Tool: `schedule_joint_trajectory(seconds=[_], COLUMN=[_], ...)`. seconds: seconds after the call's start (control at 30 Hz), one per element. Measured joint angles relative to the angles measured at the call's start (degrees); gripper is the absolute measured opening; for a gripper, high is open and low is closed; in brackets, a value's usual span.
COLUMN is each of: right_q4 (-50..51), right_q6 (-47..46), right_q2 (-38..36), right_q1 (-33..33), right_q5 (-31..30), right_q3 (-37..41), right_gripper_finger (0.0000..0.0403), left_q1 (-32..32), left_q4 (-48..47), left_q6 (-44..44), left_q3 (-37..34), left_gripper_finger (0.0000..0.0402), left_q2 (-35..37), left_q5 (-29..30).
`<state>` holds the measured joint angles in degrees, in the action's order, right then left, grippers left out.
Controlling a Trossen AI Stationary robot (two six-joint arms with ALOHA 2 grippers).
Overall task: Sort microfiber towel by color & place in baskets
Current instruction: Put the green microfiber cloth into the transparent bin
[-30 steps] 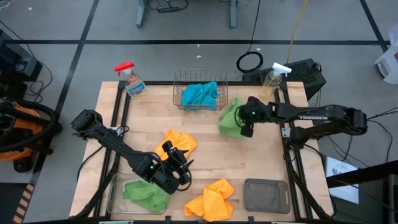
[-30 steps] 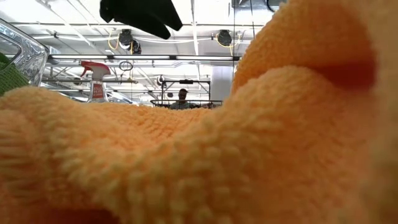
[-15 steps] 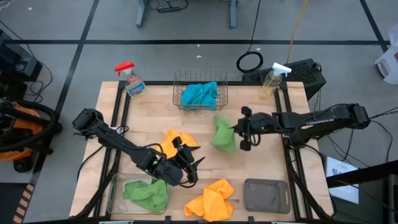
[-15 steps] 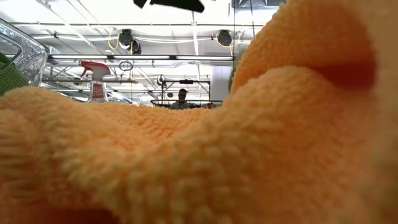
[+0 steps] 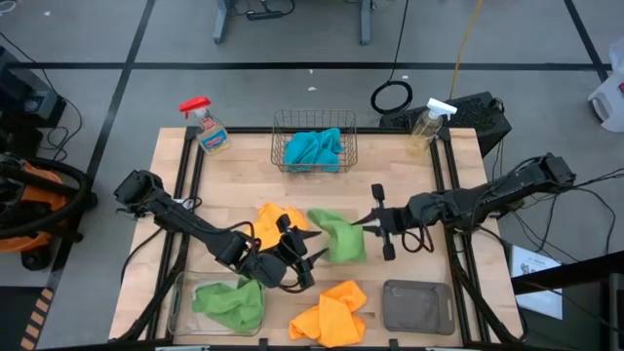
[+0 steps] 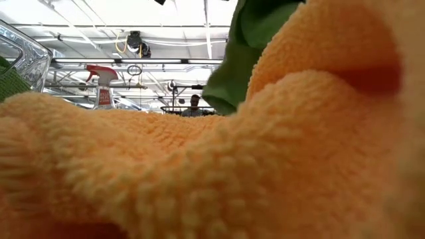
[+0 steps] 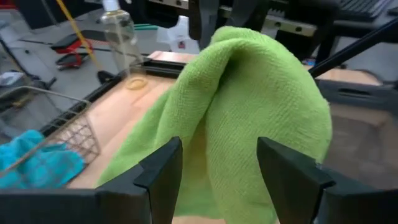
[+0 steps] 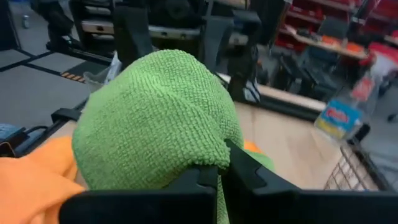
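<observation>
The right pincer, pinched shut on a green towel, has carried it from 2 o'clock to the surface's middle, where the left pincer waits half open for a likely hand-over.

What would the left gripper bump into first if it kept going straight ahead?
Most likely the green towel that the right gripper holds up right in front of the open left gripper. How near it is stays hard to tell.
</observation>
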<state>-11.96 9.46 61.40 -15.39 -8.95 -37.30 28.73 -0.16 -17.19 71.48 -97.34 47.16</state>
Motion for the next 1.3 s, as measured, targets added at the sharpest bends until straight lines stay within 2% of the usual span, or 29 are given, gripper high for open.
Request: schedule_joint_trajectory(seconds=[0.2, 0.37, 0.5, 0.67, 0.83, 0.93, 1.03, 1.13, 1.3], right_q4=[-4.55, -4.78, -5.19, -5.73, -6.66, -7.22, -6.73, -5.80, -5.28], right_q6=[4.31, 6.33, 6.46, 6.42, 6.33, 5.85, 4.87, 4.87, 4.30], right_q2=[1.72, 2.59, 3.12, 3.61, 3.96, 3.89, 3.92, 3.89, 3.92], right_q1=[-0.96, -0.97, -0.97, -1.01, -1.01, -1.01, -1.01, -1.24, -1.55], right_q5=[-0.07, -2.00, -2.74, -6.46, -7.91, -7.65, -7.53, -7.50, -7.24], right_q3=[0.00, 0.00, 0.00, 0.00, 0.00, 0.00, 0.00, 0.00, 0.00], right_gripper_finger=[0.0000, 0.0000, 0.0000, 0.0000, 0.0000, 0.0000, 0.0000, 0.0000, 0.0000], left_q1=[0.36, 0.66, 0.27, -1.45, -3.46, -4.44, -4.61, -4.27, -3.41], left_q4=[3.96, 13.18, 20.48, 26.31, 25.40, 23.90, 23.61, 23.61, 23.64], left_q6=[0.36, 5.07, 9.06, 10.00, 5.24, 4.14, 5.27, 6.87, 9.38], left_q3=[0.02, 0.00, 0.00, 0.00, 0.00, 0.00, 0.00, 0.00, 0.00], left_gripper_finger=[0.0223, 0.0272, 0.0305, 0.0312, 0.0310, 0.0287, 0.0241, 0.0172, 0.0032], left_q2=[-1.34, -5.39, -8.91, -11.50, -12.22, -12.20, -12.21, -12.20, -12.20], left_q5=[-0.65, -0.26, 3.86, 2.58, 2.62, 2.68, 2.68, 2.68, 3.86])
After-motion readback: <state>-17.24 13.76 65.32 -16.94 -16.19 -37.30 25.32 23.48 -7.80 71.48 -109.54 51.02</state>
